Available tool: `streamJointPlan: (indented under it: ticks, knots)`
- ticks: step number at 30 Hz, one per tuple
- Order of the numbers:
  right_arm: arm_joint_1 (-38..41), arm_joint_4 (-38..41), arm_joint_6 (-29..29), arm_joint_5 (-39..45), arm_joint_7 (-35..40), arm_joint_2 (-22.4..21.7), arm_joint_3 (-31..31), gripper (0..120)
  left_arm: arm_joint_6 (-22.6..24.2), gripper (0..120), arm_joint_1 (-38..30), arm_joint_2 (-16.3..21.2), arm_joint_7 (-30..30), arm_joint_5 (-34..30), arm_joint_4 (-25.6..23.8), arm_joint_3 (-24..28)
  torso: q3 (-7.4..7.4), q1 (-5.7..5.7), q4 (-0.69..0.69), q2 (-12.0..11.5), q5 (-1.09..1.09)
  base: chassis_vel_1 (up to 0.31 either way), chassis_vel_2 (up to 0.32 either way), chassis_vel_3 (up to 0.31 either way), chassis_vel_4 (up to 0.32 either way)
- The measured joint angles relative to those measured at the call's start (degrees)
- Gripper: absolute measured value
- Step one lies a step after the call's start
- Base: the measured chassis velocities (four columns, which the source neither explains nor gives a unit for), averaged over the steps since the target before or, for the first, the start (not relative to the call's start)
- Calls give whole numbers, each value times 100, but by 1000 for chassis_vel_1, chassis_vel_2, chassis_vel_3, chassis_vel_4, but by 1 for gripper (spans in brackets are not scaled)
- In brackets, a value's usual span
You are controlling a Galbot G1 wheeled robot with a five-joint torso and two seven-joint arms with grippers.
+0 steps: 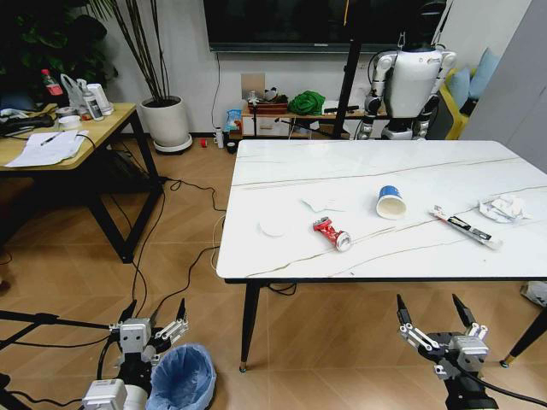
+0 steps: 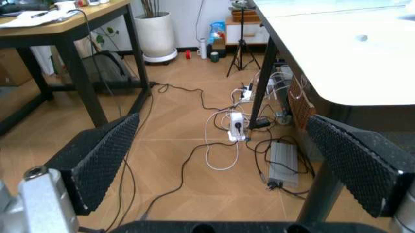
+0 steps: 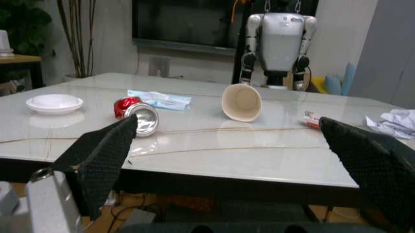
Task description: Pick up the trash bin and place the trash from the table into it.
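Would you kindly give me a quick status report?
Both end effectors, left and right, open, empty. Trash bin on floor beside left. Red can, paper cup on table.

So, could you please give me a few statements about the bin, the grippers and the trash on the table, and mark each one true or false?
1. The trash bin stands on the floor beside the left gripper. True.
2. The right gripper is shut on the crushed red can. False: it hangs open below the table edge, and the can lies on the tabletop.
3. The white paper cup lies on its side. True.
4. The left gripper holds the bin by its rim. False: its fingers are open and grip nothing.
5. The long thin wrapper lies in the bin. False: it lies on the table.
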Motion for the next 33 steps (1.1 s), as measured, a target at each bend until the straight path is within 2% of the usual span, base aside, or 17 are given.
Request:
streamJointPlan:
  ticks: [10, 18, 23, 33]
  knots:
    - [48, -3, -6, 15, 5, 0, 24, 100, 23, 100, 5, 46, 1, -57, 27, 0, -38, -34, 0, -71, 0, 0, 0, 0, 0]
    - [82, -27, -5, 24, 5, 0, 22, 100, 24, 100, 26, 65, 1, -109, 28, -16, -172, -142, 0, -317, 0, 0, 0, 0, 0]
    - [94, -39, -5, 27, 6, 0, 18, 100, 27, 100, 30, 63, 1, -110, 29, -13, -190, -160, 0, -351, 0, 0, 0, 0, 0]
    - [122, -72, 10, 29, 6, 0, 9, 100, 28, 100, 33, 51, 4, -97, 67, 23, -324, -279, 0, -604, 0, 0, 0, 0, 0]
